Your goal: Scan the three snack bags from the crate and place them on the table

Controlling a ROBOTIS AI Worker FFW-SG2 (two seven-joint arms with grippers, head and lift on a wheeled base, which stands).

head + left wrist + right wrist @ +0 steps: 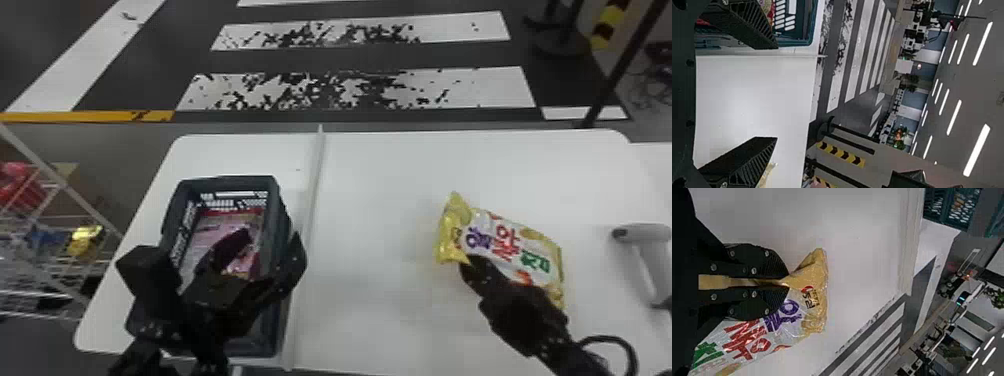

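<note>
Pinching a yellow-and-white snack bag (507, 242), R claw (787, 282), w/ fingers nearly together, at the counter (375, 200).
Bag looks light, slippery & crushable, so prob. best held by its gathered wrapper near the end seal, not squeezed mid-bag; can't tell if it touches the counter. L claw (777, 93) is spread by the crate (225, 182); pink bag (217, 226) lies inside.
</note>
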